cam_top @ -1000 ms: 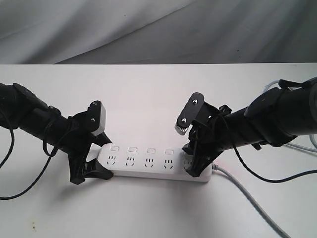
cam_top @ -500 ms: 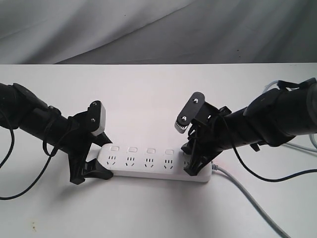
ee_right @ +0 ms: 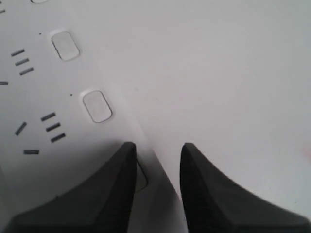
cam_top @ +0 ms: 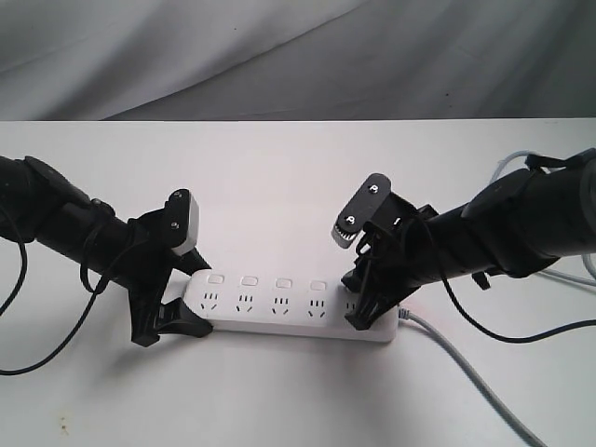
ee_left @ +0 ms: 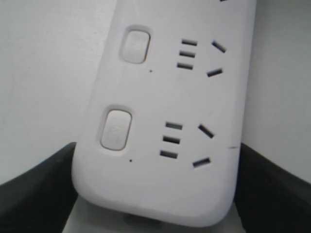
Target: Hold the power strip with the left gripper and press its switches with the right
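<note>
The white power strip lies flat on the white table. My left gripper is shut on its left end; in the left wrist view the rounded end of the power strip sits tight between the two black fingers. Four switches show in a row; the fifth is hidden under my right gripper. In the right wrist view the right gripper has its jaws a narrow gap apart, holding nothing. One finger rests over a half-hidden switch at the strip's edge.
The strip's grey cord runs off to the front right. Loose white cables lie by the right arm, and black cables hang from the left arm. A grey cloth backs the table.
The right arm has shifted slightly to the right, its fingertips staying over the strip's right end. The left gripper and the strip have not moved.
</note>
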Tool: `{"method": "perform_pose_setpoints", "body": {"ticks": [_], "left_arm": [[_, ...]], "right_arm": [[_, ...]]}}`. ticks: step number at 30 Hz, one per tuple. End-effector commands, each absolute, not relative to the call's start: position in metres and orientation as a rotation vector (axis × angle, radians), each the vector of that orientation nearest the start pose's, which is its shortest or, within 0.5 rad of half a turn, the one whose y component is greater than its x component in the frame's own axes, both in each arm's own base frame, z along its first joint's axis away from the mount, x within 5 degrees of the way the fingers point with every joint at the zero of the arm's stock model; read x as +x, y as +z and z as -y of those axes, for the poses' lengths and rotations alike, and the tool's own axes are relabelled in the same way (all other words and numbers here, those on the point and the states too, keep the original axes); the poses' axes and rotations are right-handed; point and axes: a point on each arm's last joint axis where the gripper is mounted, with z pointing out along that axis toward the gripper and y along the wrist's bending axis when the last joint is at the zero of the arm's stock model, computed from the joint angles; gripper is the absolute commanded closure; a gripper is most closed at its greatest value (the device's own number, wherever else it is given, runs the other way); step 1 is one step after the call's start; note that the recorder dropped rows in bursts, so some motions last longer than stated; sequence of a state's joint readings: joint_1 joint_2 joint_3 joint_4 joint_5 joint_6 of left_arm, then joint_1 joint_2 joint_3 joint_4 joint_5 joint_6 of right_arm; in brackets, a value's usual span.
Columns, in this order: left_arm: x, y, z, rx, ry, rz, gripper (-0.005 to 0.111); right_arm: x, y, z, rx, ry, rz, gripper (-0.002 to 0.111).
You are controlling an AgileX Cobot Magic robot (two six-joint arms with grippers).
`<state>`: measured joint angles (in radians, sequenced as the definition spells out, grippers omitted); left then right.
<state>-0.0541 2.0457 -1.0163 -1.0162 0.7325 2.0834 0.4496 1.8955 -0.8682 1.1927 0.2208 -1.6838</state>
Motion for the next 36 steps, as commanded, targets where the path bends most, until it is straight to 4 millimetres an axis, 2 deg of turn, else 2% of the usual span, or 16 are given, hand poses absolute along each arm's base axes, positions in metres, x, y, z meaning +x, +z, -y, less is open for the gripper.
{"method": "perform_pose_setpoints", "body": {"ticks": [1,6,16,19,29,32,36], "left_arm": [[0.339,0.091,0.071,1.603,-0.554,-2.067,0.056],[0.339,0.091,0.071,1.603,-0.554,-2.067,0.056],[0.339,0.091,0.071,1.605,-0.553,-2.065,0.056],[0.339,0.091,0.071,1.605,-0.553,-2.065,0.056],[0.339,0.091,0.071,1.602,-0.555,-2.068,0.056],[0.339,0.091,0.071,1.602,-0.555,-2.068,0.056],[0.339,0.091,0.071,1.602,-0.555,-2.068,0.056]], "right_arm": [[0.289,0.092,-0.159,-1.321,0.244,-2.304,0.078],[0.290,0.105,-0.160,-1.294,0.242,-2.272,0.078],[0.290,0.162,-0.158,-1.221,0.193,-2.114,0.078],[0.289,0.169,-0.157,-1.213,0.190,-2.095,0.078],[0.285,0.173,-0.160,-1.211,0.247,-2.090,0.078],[0.283,0.186,-0.159,-1.197,0.241,-2.055,0.078],[0.276,0.215,-0.155,-1.167,0.227,-1.972,0.078]]}}
